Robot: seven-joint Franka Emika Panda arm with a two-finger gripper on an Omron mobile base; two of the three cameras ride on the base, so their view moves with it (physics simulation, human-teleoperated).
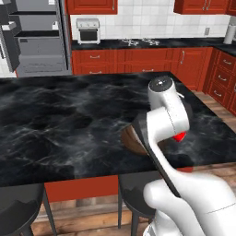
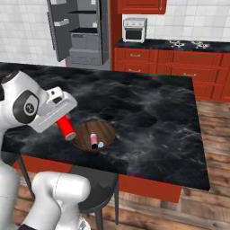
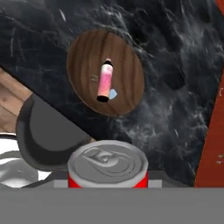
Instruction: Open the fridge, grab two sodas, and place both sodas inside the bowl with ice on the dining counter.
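Red soda can [image 3: 107,164] clamped in gripper [image 2: 67,130], held above dining counter [image 2: 152,112].
Fingertips hidden behind can; bowl [image 3: 83,57] at 12 o'clock in hand view, holding an indistinct pinkish object [image 3: 105,81] and ice [image 3: 113,93]; fridge [image 2: 81,31] cropped, open.

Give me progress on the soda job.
Done: fridge stands open; one soda can lies in the wooden bowl beside the ice cube. In hand: the gripper holds the second can near the bowl, over the dining counter. Left: place it inside.
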